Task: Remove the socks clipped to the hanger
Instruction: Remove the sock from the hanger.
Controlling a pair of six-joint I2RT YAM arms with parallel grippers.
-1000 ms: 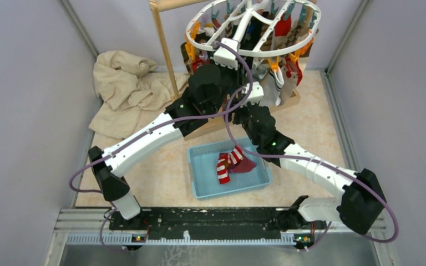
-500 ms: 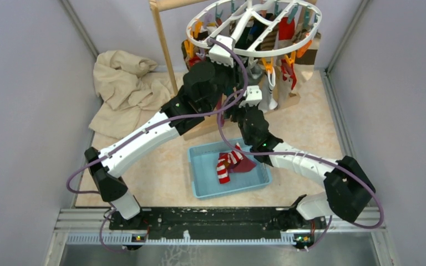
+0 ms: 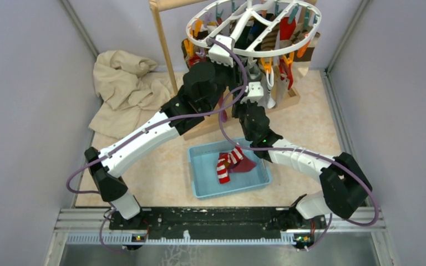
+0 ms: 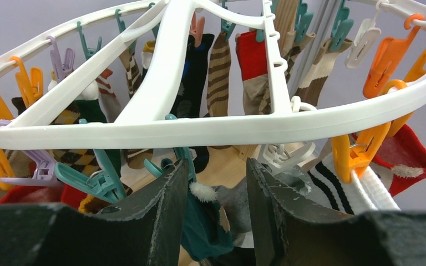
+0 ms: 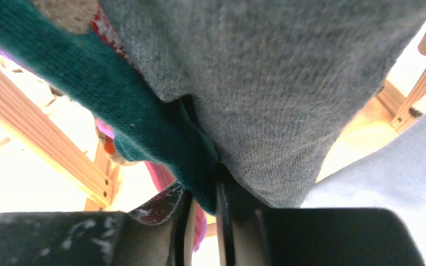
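Observation:
The white oval hanger (image 3: 243, 25) hangs at the back with many socks (image 3: 284, 27) clipped below it. Seen from the left wrist, the hanger (image 4: 199, 130) spans the frame with striped, red and argyle socks behind it. My left gripper (image 4: 217, 166) sits just under the rim, its jaws apart. A teal clip (image 4: 186, 158) lies against its left finger. A teal sock (image 4: 205, 227) with a white pompom and a grey sock (image 4: 236, 202) hang beyond the gap. My right gripper (image 5: 202, 194) is shut on the lower edge of the teal sock (image 5: 144, 116), beside the grey sock (image 5: 272, 83).
A blue tray (image 3: 199, 183) lies in front of the arms, holding a red-and-white striped sock (image 3: 223, 168) and a dark red sock (image 3: 245, 164). A beige cloth (image 3: 125, 88) is heaped at the back left. The wooden stand (image 3: 165, 50) carries the hanger. Grey walls close in both sides.
The right arm has shifted a little under the hanger, and its jaws have closed on the teal sock. The left arm shifted slightly up, and the hanger swayed a little.

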